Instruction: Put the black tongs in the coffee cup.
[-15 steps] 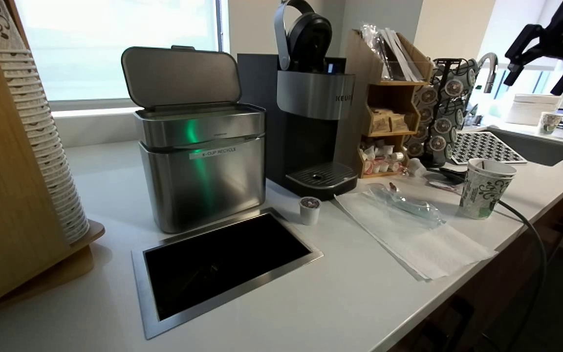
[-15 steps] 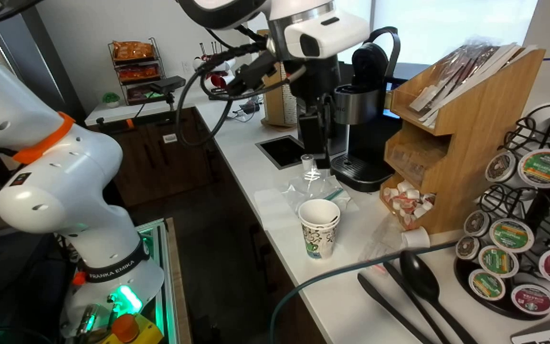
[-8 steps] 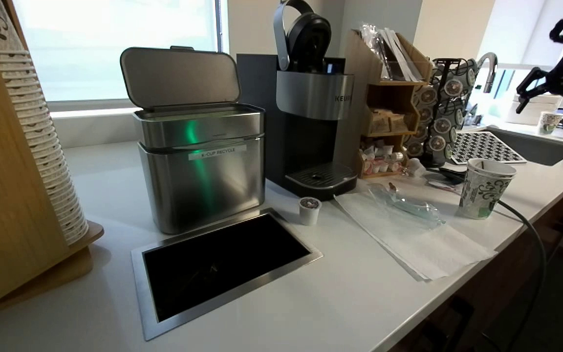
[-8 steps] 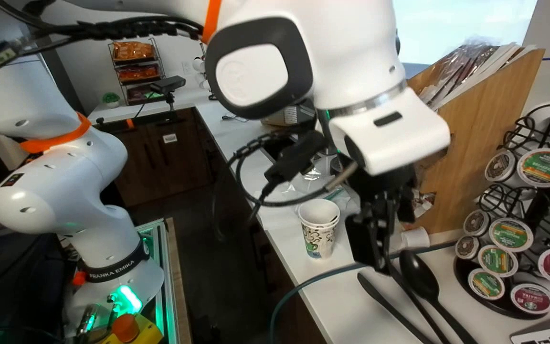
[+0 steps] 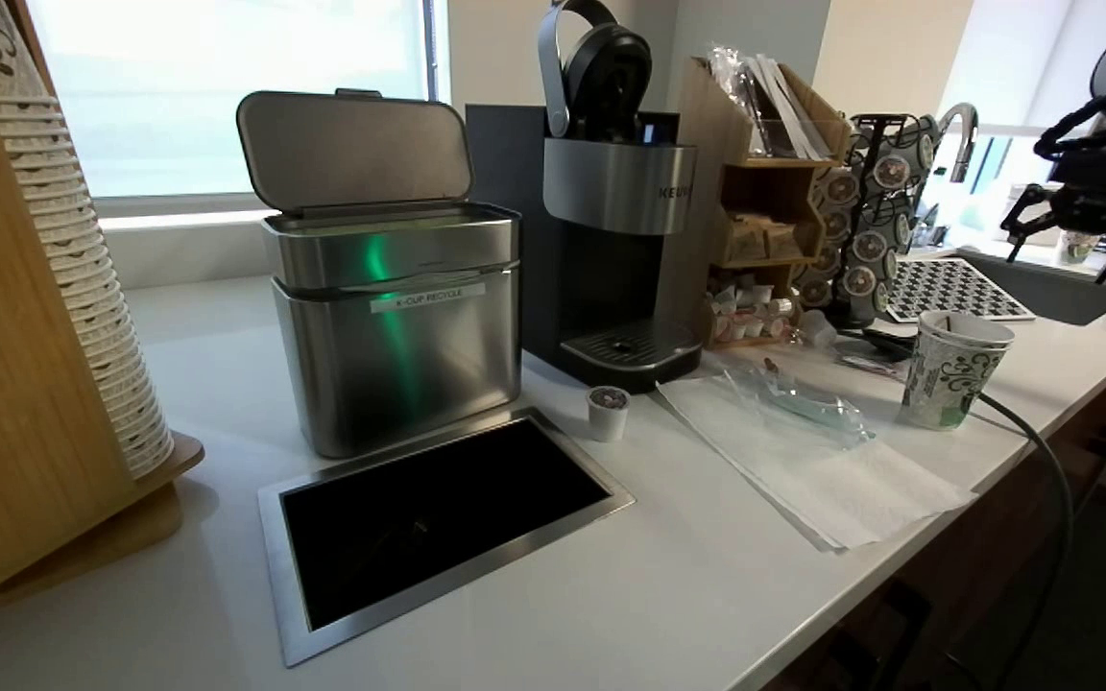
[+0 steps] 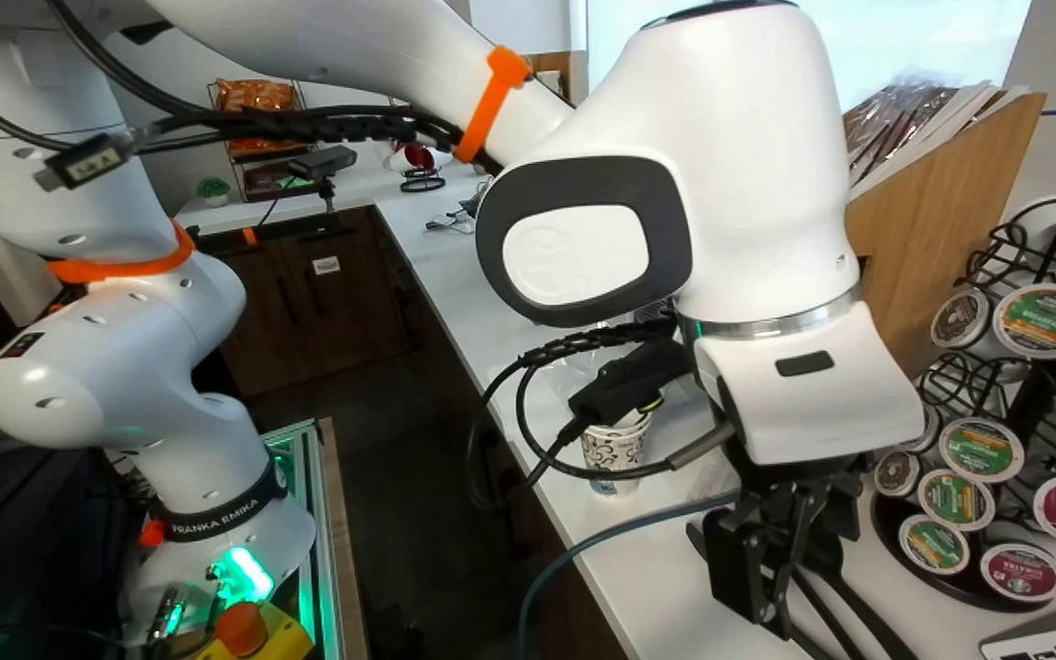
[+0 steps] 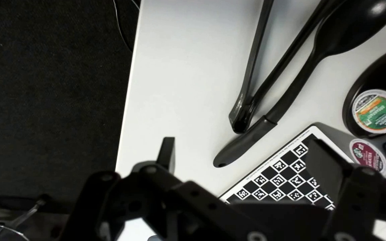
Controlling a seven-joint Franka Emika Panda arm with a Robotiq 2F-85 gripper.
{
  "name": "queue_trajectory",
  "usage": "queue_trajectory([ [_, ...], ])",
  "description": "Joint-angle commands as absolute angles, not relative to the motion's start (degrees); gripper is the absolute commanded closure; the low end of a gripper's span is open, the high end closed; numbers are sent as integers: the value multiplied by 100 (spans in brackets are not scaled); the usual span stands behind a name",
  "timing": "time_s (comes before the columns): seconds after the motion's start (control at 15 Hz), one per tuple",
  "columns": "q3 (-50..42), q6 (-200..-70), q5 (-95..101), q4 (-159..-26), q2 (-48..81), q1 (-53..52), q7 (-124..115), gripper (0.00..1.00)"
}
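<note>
Tongs (image 7: 270, 76) lie on the counter (image 7: 179, 83), upper right of wrist view, just beside the spoon (image 7: 294, 87). Jaws wide, nothing held. Suggest squaring across both legs near their joined end, descending clear of spoon handle.

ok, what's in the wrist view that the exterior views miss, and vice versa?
Only the wrist view clearly shows the joined end of the tongs and the tip of the spoon handle.
Only the exterior views show the coffee cup, coffee machine and metal bin.
Shared: open gripper, checkered board, coffee pods.
</note>
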State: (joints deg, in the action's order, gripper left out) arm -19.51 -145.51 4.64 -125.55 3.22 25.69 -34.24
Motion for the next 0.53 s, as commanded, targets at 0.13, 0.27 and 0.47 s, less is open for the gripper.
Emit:
queue_trajectory([
  [0.13,-2127,-14609,573,-12520,421,2381,-3689,0],
  [0.27,-2195,-14872,878,-12650,533,2290,-4382,0],
  [0.47,-2287,-15070,1229,-13003,636,2107,-5559,0],
])
